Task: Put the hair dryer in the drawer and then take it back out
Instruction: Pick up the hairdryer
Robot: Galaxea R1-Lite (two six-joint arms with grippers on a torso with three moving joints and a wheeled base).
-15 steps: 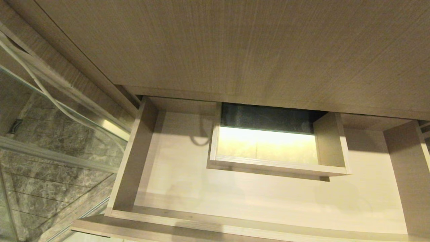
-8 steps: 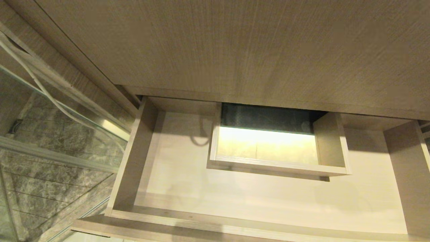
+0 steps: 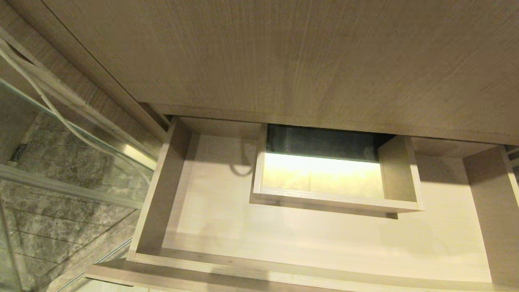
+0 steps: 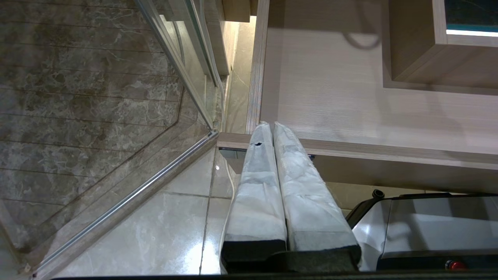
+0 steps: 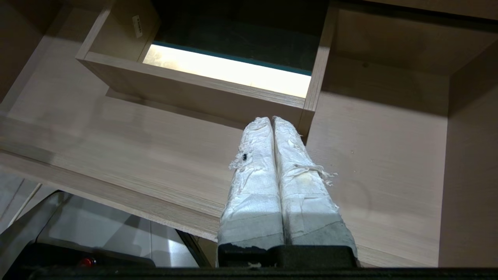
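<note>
Wood-grain drawer point(image 3: 227, 227) is lying open across the lower frame, no hair dryer showing anywhere, so I am keeping my left pincer point(image 4: 270, 126) and right pincer point(image 5: 271, 120) pressed together, expecting a light, slippery shell best gripped by its handle.

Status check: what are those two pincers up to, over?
Left pincer shut, empty. Right pincer shut, empty. Drawer open, no hair dryer visible. Nothing blocking.

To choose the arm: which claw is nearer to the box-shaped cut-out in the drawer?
The right claw: its shut tips point at the cut-out's near corner. The left claw is by the drawer's front corner beside the glass, farther away.
</note>
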